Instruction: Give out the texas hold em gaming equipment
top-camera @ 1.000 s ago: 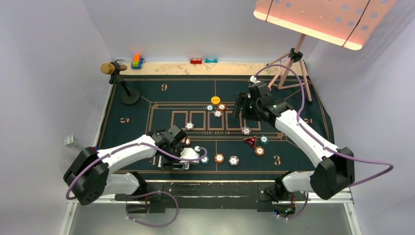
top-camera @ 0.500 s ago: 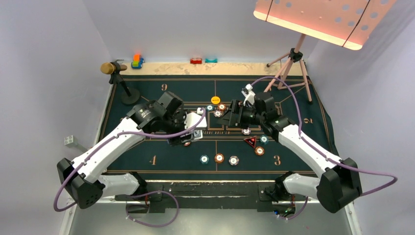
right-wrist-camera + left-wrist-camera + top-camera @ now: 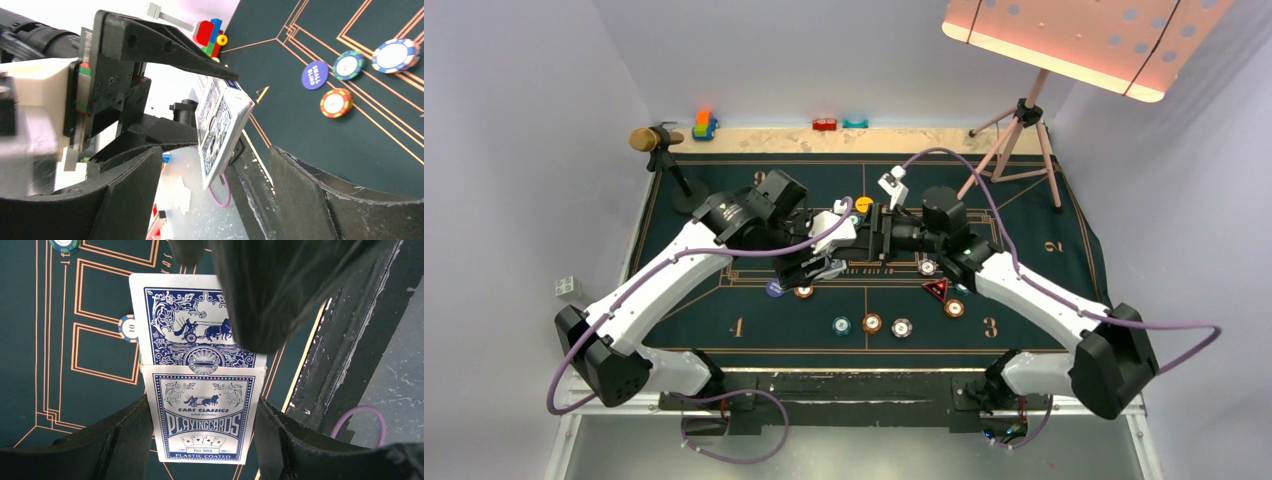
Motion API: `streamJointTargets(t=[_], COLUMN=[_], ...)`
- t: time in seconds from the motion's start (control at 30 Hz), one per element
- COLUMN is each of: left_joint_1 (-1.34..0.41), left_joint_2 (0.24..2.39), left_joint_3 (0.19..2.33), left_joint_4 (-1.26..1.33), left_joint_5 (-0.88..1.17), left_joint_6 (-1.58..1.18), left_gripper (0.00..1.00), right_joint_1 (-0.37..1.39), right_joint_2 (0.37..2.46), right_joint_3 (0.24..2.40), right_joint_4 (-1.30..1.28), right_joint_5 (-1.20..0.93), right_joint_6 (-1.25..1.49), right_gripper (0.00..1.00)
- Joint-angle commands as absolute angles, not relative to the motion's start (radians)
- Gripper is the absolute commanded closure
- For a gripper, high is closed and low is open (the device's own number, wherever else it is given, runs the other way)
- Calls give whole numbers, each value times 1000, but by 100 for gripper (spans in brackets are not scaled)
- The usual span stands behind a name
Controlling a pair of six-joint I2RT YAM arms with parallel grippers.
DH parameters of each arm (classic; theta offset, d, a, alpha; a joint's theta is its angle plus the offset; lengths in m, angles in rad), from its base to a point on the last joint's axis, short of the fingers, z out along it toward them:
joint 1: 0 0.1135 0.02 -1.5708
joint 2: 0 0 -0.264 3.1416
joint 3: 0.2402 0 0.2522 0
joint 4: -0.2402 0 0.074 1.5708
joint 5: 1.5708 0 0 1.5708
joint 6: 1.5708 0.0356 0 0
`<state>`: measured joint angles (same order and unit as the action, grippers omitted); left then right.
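Firmly, left hand (image 3: 202,402) clasps card box (image 3: 202,427) reading "CART CLASSICS PLAYING CARDS"; right hand (image 3: 216,152) gapes.

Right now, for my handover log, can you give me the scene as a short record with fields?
left gripper: jaws shut on the card box, held above the mat
card: blue back, sticking out of the top of the box
right gripper: jaws open, pointed at the box
dark blue disc: flat on the mat, next to a teal chip and an orange chip
yellow disc: on the mat, just past the two grippers
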<state>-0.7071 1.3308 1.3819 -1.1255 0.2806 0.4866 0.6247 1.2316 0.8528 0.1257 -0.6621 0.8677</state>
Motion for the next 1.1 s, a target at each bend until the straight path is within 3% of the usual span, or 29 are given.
streamJointTargets(t=[0.0,0.47,0.87,0.9,1.0,1.03,1.07], left_joint_1=[-701,-702,-701,-701,-702,-702,-701], left_joint_2=[1316,1318,1342,1348,1344,1332,1314], left_joint_3=[1444,1453,1477,1484,1490,1478,1463], left_joint_4=[-1125,-1114,-1097,-1108,-1137,-1133,-1120], left_joint_5=[280,292,286,290,307,315,323], left_joint_6=[458,467,480,487,506,515,526], left_gripper=[100,100,98,83,14,2,1], right_joint_1=[662,716,731,730,728,726,722], right_joint_2=[1288,1428,1472,1470,1461,1459,1457], right_joint_3=[901,939,947,944,937,935,930], right_joint_4=[246,381,386,386,388,391,398], right_joint_5=[-697,-713,-731,-732,-733,-736,-739], right_joint_6=[928,1026,1046,1046,1047,1050,1055], right_gripper=[20,42,68,70,71,71,71])
